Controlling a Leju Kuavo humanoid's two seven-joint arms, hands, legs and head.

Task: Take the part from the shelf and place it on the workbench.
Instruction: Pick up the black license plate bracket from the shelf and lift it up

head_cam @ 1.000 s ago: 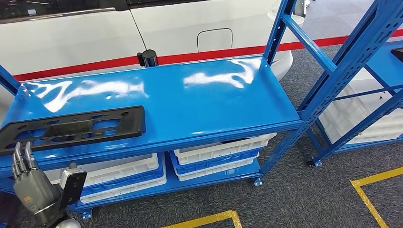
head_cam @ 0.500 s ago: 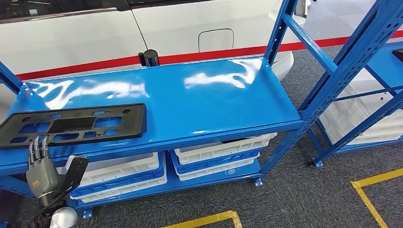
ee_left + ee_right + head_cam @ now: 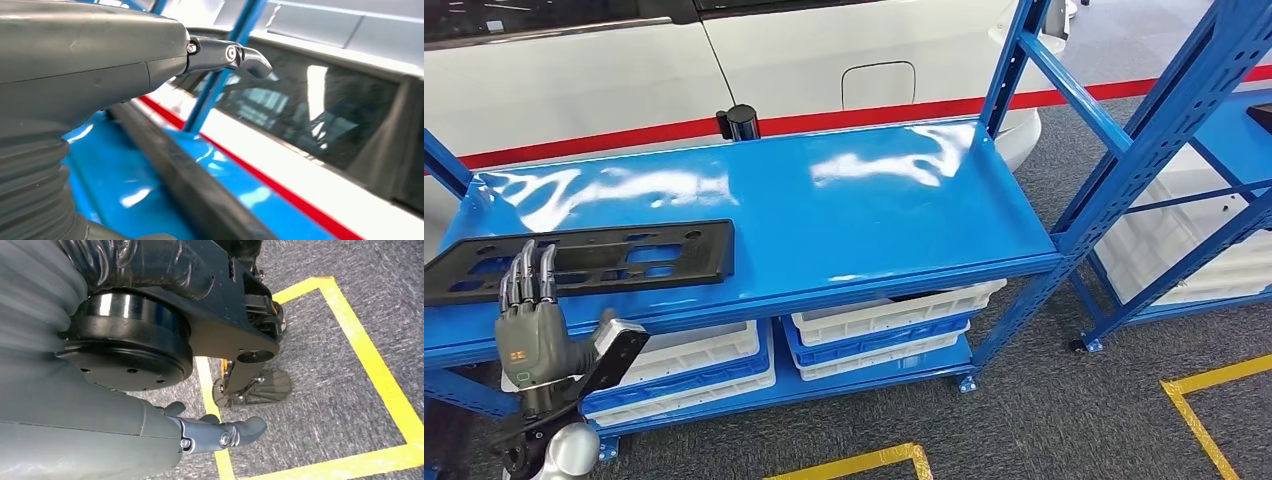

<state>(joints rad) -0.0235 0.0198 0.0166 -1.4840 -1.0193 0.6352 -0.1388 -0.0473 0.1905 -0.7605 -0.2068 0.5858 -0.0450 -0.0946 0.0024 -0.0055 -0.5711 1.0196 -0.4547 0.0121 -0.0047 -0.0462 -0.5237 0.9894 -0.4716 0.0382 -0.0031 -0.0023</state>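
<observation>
Lying flat at the left front of the glossy blue metal shelf [image 3: 844,215], the flat black perforated plastic part [image 3: 624,255] is easy to reach; the left hand [image 3: 529,335] rises before it, fingers straight, close together, gripping nothing. The right hand [image 3: 220,432] hangs over the floor, fingers loosely curled, empty.

The flat black perforated plastic part [image 3: 614,258], lying at the left front of the glossy blue metal shelf top [image 3: 864,215], is cut off by the head view's left edge. The grey left hand [image 3: 529,335] raises its fingers [image 3: 527,275] before the part, hiding some of its front edge; contact cannot be told.
</observation>
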